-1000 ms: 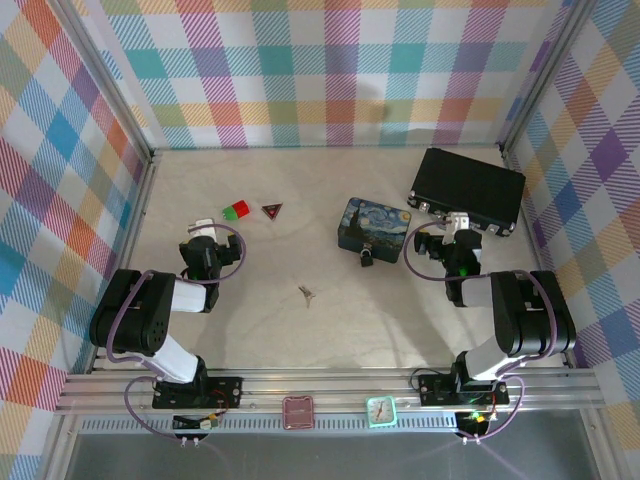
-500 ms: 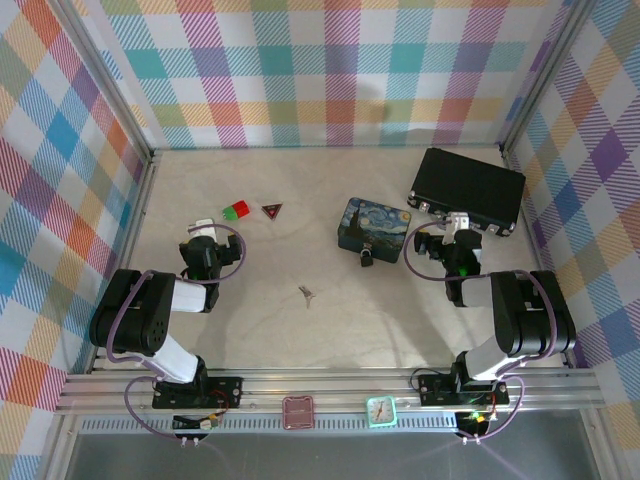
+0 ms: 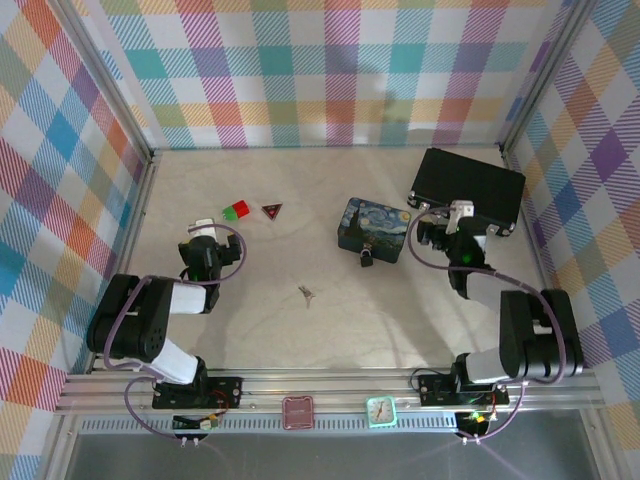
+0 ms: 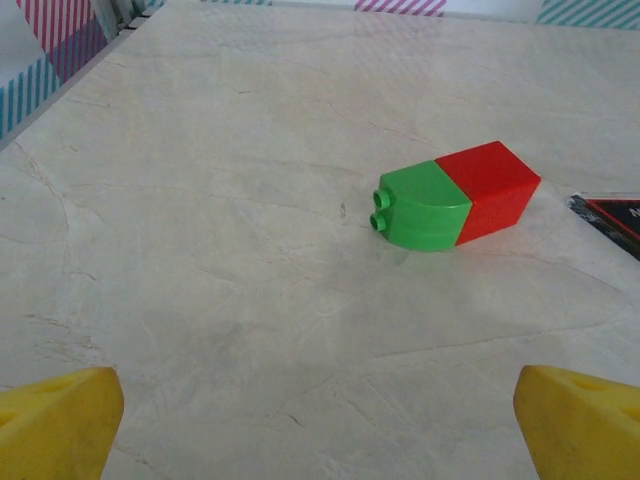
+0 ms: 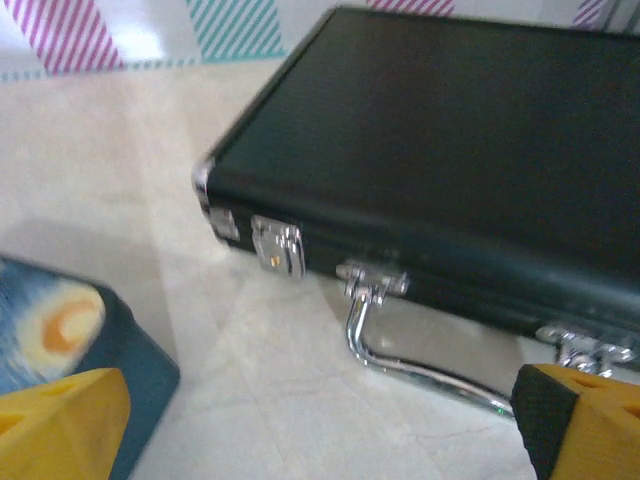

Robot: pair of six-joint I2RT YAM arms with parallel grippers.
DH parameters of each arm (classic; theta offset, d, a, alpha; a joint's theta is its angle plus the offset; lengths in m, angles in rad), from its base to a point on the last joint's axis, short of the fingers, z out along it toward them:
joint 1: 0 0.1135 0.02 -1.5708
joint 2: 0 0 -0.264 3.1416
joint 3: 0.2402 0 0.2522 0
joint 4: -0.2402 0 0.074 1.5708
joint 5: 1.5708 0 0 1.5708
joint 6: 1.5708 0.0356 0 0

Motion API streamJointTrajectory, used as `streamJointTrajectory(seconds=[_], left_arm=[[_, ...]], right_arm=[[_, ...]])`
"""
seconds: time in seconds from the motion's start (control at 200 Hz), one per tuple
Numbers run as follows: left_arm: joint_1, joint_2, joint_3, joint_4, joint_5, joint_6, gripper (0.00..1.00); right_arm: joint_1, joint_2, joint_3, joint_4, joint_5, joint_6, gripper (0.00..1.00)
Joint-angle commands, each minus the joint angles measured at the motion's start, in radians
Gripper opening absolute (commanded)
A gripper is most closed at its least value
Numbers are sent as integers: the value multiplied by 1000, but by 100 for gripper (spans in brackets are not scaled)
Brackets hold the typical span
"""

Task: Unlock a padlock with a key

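Left pincer (image 3: 204, 230) and right pincer (image 3: 460, 212) released, grasping nothing.
Key (image 3: 307, 293) on desk (image 3: 300, 200) well right of left pincer; padlock (image 3: 367, 258) left of right pincer, beside tin (image 3: 375, 225).

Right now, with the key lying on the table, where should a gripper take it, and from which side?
The key lies flat on the table, alone, so come straight down from above. Bow and blade are too small to tell apart; probably pinch it across its narrow width, near the middle. The open left gripper looks nearer.

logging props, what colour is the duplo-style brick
The brick is half green, half red; best in the left wrist view.
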State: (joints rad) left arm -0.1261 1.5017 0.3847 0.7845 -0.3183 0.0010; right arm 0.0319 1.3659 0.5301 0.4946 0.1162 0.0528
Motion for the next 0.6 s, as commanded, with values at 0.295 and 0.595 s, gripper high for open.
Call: streamJointTrajectory(seconds=[0.295, 0.595], left_arm=[[-53, -215, 441, -829, 72, -387, 100], [-220, -181, 505, -920, 138, -550, 100]], right_arm=[[74, -32, 310, -688, -324, 397, 99], [84, 151, 387, -706, -431, 418, 92]])
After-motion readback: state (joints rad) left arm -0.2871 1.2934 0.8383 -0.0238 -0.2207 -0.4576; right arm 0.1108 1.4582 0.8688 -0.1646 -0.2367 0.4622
